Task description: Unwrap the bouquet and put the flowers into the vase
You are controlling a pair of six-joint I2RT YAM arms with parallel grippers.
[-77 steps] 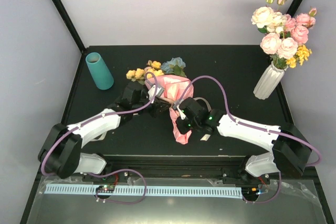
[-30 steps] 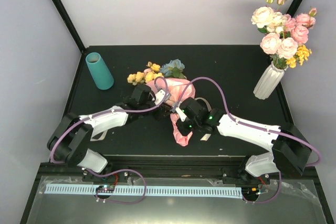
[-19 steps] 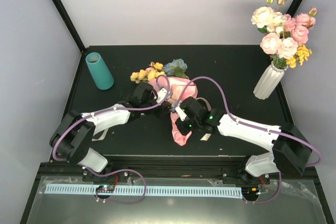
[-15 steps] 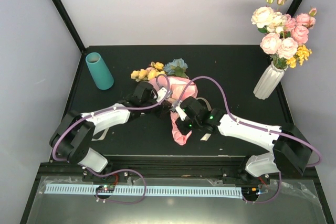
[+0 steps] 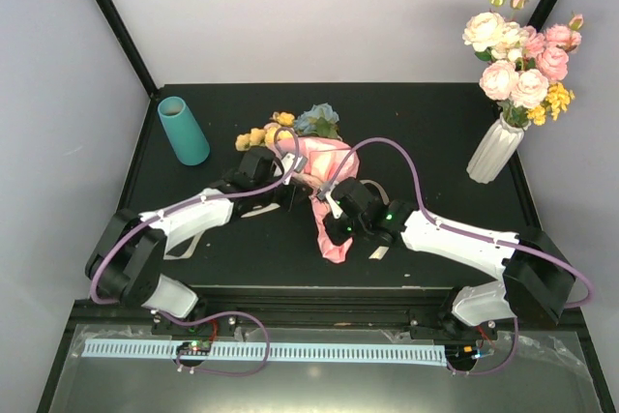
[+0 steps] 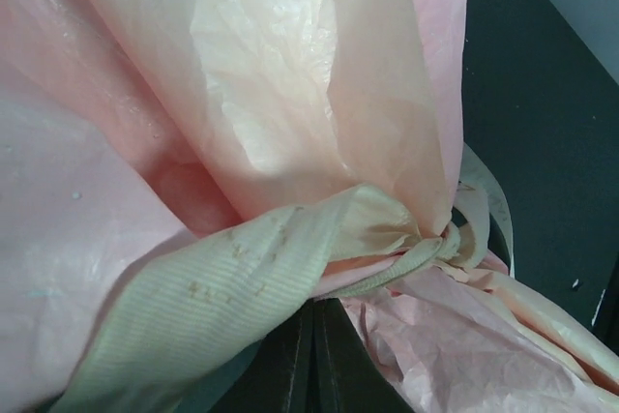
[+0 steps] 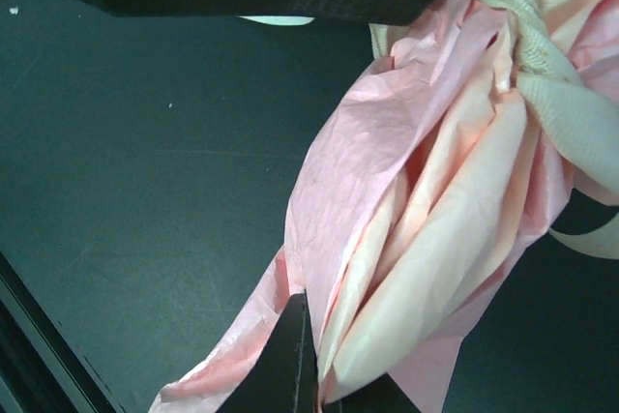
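Knot on the bouquet not yet undone
Left gripper clamps the ribbon, right gripper pinches the paper (teal vase flowerless).

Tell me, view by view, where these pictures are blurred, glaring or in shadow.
Top external: sharp and evenly lit, with no glare on the black table. Left wrist: the pink paper fills the frame, soft at the left, with a pale sheen; the ribbon weave is in focus. Right wrist: paper folds crisp, the table beneath dim.
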